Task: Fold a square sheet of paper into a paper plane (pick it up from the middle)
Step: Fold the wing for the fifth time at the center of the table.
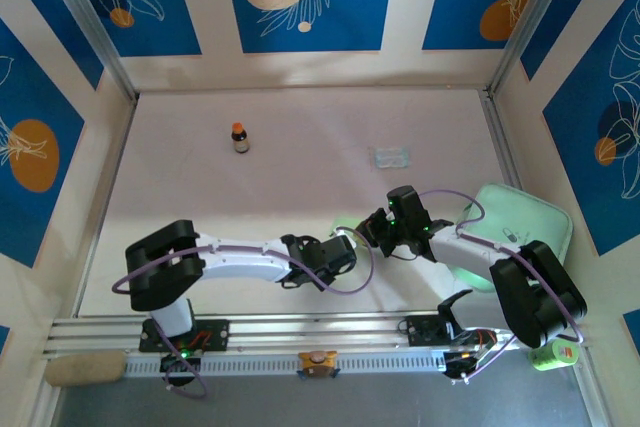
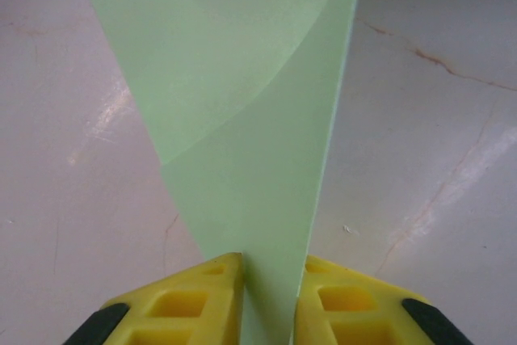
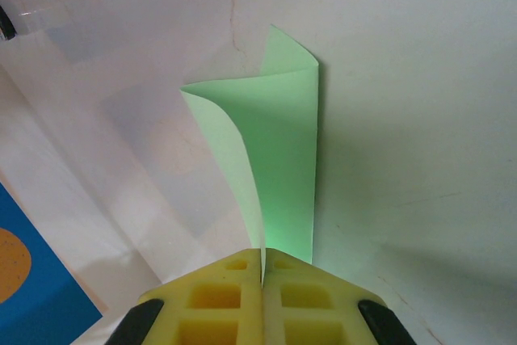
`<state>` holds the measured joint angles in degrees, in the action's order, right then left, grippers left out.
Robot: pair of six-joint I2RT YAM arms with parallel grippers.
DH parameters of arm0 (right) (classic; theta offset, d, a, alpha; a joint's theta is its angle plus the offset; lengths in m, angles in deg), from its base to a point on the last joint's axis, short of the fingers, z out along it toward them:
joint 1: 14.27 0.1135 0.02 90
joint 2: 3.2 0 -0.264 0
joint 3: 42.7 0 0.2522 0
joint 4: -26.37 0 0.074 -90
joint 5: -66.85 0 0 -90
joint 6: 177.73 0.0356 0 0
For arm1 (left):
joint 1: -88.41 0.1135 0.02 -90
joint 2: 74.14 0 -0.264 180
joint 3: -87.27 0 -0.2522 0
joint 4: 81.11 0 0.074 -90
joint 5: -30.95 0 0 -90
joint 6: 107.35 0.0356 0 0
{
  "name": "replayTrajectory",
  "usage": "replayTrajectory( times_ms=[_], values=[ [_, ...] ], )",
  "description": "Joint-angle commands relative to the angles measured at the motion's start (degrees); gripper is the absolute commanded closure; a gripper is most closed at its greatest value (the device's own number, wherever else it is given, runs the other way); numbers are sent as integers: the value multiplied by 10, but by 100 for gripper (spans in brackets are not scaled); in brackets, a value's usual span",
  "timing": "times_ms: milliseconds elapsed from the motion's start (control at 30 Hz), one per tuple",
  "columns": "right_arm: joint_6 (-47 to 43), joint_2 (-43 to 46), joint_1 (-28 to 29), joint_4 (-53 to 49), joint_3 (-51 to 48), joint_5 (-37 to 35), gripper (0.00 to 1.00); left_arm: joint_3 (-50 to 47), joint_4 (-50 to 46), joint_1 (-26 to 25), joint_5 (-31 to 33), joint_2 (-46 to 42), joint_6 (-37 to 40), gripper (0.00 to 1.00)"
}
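Note:
The square sheet of paper (image 1: 345,226), pale green, hangs off the table between my two grippers. In the left wrist view the paper (image 2: 242,119) runs as a long tapering band with a folded right edge, and it fills the narrow gap between the yellow fingers (image 2: 194,296). My left gripper (image 2: 269,260) is around it there with its jaws slightly apart. In the right wrist view the paper (image 3: 283,143) curls over itself, one corner pointing up. My right gripper (image 3: 263,252) is shut tight on its near edge. From above, the left gripper (image 1: 338,250) and right gripper (image 1: 370,230) nearly meet.
A small brown bottle (image 1: 240,137) with an orange cap stands at the back left. A clear plastic packet (image 1: 390,157) lies at the back right. A mint green tray (image 1: 515,232) sits under the right arm. A beige roll (image 1: 85,369) lies on the front rail.

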<state>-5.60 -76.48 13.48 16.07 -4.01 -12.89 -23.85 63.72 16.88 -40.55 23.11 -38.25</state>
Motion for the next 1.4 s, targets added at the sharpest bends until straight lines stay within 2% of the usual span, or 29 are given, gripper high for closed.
replayTrajectory(
  times_ms=[0, 100, 333, 733, 967, 1067, 1167, 1367],
  values=[
    [6, 8, -3, 1, -5, 6, 100, -8, 17, -6, 1, -23, -1, 75],
    [5, 9, -3, 2, -6, 7, 100, -11, 18, -6, 6, -26, -2, 74],
    [5, 8, -6, 4, -7, 7, 100, 5, -5, -5, 7, -5, -4, 82],
    [5, 8, -7, 4, -6, 9, 100, 10, -11, -5, 11, 0, -5, 77],
    [6, 10, -6, 5, -9, 9, 100, 10, -12, -5, 10, 0, -5, 85],
    [1, 15, -7, 5, -10, 9, 100, 9, -11, -5, 10, 0, -8, 93],
    [-20, 30, -7, -8, -8, 6, 94, 3, -6, 2, 0, -1, -23, 99],
    [-68, 95, -8, -114, 4, -40, 75, -30, 34, 30, -45, -25, -52, 99]
  ],
)
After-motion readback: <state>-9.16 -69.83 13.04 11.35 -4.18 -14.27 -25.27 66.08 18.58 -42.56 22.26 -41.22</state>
